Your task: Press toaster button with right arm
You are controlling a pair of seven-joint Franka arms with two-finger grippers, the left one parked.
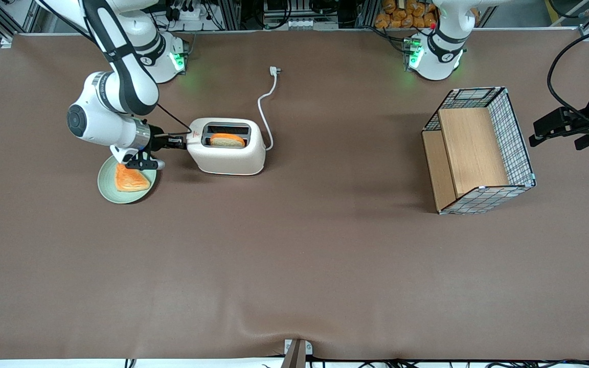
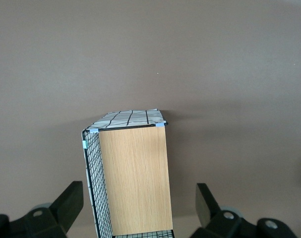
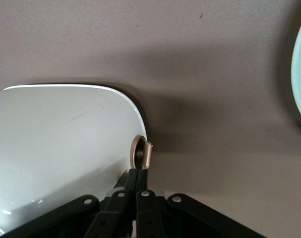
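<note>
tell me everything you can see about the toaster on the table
The small cream-white two-slot toaster has rounded corners and a glossy, plastic-looking shell. It stands upright on the brown table cover, toward the working arm's end. A browned bread slice sits in the slot nearer the front camera; the other slot looks dark. A tiny red mark sits on top near its narrow end, where a small round tan-grey knob sticks out. The slim black gripper, fingers shut, is right at that knob. Its white cord lies unplugged on the table.

Front view high over the table (image 1: pixel 294 266); right wrist view close beside toaster (image 3: pixel 61 148), tool (image 3: pixel 136 173).
</note>
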